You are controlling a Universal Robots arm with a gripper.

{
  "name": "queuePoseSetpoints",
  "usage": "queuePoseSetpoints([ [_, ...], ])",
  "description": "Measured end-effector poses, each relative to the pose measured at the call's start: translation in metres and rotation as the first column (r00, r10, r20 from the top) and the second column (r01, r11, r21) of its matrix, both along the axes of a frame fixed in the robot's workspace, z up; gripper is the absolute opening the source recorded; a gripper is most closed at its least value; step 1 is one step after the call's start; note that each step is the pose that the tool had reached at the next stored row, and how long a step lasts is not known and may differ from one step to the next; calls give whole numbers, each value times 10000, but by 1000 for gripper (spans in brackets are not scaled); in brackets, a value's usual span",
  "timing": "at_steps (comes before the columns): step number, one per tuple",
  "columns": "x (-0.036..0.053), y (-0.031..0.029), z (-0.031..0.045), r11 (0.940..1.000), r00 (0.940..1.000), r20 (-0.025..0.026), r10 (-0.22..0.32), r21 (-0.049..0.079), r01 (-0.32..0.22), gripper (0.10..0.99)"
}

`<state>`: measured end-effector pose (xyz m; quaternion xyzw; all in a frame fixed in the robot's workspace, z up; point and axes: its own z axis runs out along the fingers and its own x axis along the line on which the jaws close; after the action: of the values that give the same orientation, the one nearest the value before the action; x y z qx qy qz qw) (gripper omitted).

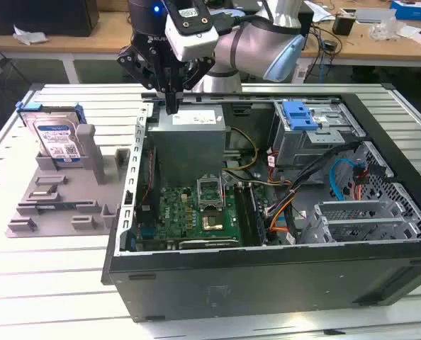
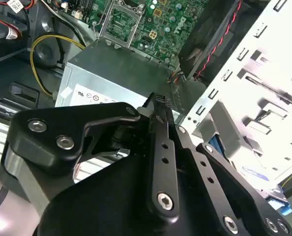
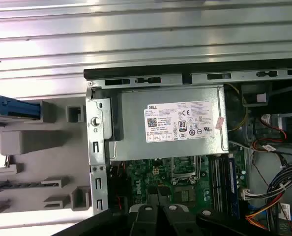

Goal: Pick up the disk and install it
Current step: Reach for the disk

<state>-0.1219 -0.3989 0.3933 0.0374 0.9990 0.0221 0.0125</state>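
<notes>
Over the metal table [image 1: 54,283] and open computer case [image 1: 267,280], the end effector [image 1: 171,108] hangs pressed together, empty.

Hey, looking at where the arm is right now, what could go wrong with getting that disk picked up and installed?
The gripper hangs low over the power supply, right by the case wall; a sideways move toward the disk might clip it.
The disk stands on edge in its grey holder; an off-centre grasp could tip it.
Loose cables beside the drive cage may snag it.
</notes>
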Motion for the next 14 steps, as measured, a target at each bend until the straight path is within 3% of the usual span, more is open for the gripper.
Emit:
queuePoseSetpoints([
  [3,-67,0,0,10000,10000,0,-1,0,1,106],
  [4,-154,0,0,10000,10000,0,1,0,-1,106],
  [6,-213,0,0,10000,10000,0,-1,0,1,106],
  [8,-327,0,0,10000,10000,-1,1,0,-1,106],
  [10,-508,0,0,10000,10000,0,1,0,-1,106],
  [14,-680,0,0,10000,10000,0,1,0,-1,106],
])
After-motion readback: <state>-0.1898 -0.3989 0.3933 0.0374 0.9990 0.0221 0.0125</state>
